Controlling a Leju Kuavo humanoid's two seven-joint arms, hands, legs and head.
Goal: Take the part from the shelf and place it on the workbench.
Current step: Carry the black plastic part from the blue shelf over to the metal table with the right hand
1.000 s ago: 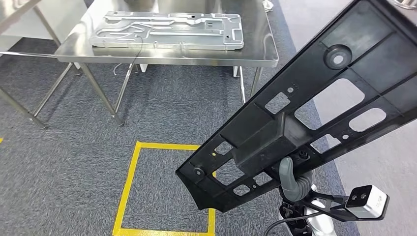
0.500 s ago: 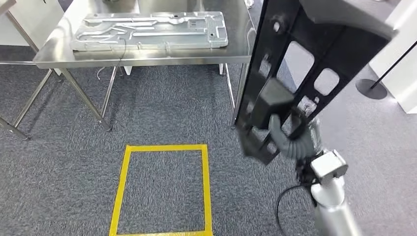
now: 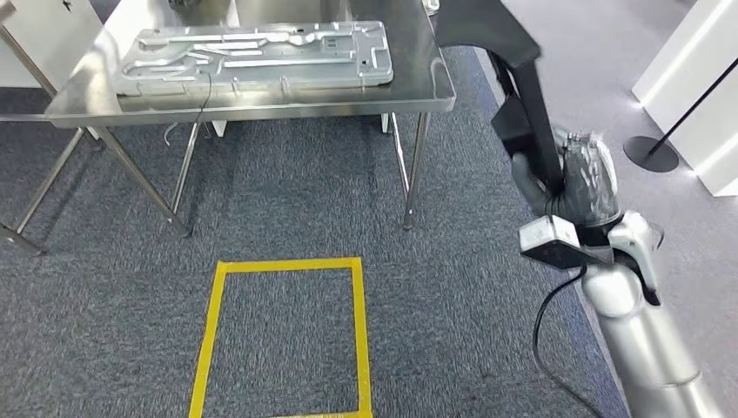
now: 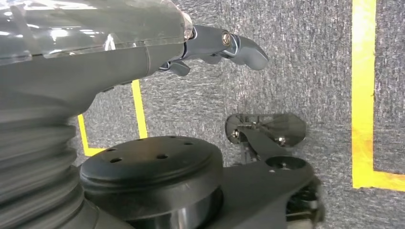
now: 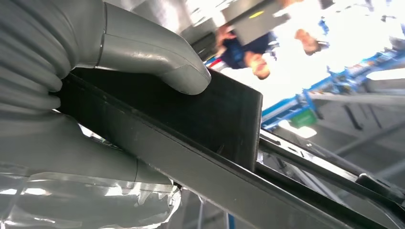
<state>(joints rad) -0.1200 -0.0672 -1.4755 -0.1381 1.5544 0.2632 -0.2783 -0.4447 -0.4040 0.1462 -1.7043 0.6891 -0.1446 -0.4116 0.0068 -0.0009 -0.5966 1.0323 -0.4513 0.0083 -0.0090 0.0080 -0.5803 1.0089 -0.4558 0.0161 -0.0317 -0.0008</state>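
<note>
The black part (image 3: 513, 78) swings up to stand nearly edge-on now, raised beside the right end of the steel workbench (image 3: 418, 87). Left hand (image 4: 224, 45) hangs empty over the carpet, fingers loose. Right hand (image 3: 566, 187) grips the part, thumb (image 5: 157, 62) pressed on it.

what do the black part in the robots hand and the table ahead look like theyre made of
The black part, held by the right hand, looks like moulded plastic: matte black, with thin flat walls and sharp edges in the right wrist view. The workbench looks like stainless steel: a bright, reflective top on thin shiny legs. The plate on it seems to be pale grey cast metal.
</note>
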